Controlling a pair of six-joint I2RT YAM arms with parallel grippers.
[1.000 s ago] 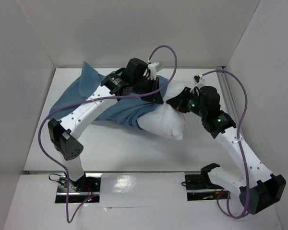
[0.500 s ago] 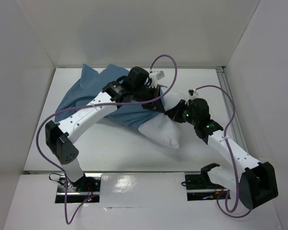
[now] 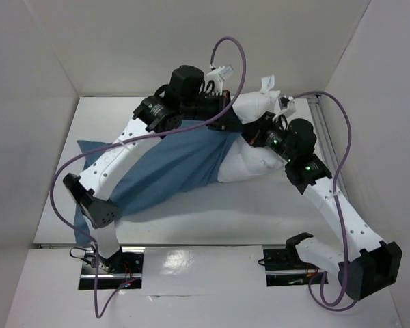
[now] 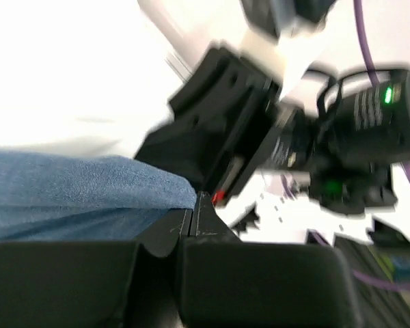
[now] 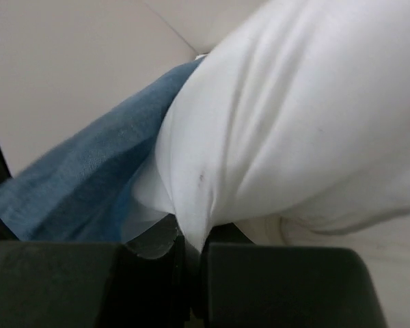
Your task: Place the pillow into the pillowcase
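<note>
The white pillow [image 3: 249, 162] lies at the back right with one corner raised, its left part inside the blue pillowcase [image 3: 165, 171], which stretches down toward the front left. My left gripper [image 3: 227, 117] is shut on the pillowcase's edge at its mouth; in the left wrist view the blue cloth [image 4: 75, 198] ends at the closed jaws of the gripper [image 4: 195, 215]. My right gripper [image 3: 249, 137] is shut on a fold of the pillow; the right wrist view shows white pillow fabric [image 5: 294, 116] pinched in the gripper [image 5: 191, 236], with the pillowcase [image 5: 75, 181] to its left.
White walls close in the table on the left, back and right. A metal rail [image 3: 322, 130] runs along the right wall. Purple cables [image 3: 225, 55] loop above both wrists. The right arm's wrist [image 4: 369, 123] is close in front of the left gripper.
Both grippers have risen and moved toward the back. The pillow's right end has lifted up. The pillowcase has been drawn out long toward the front left.
</note>
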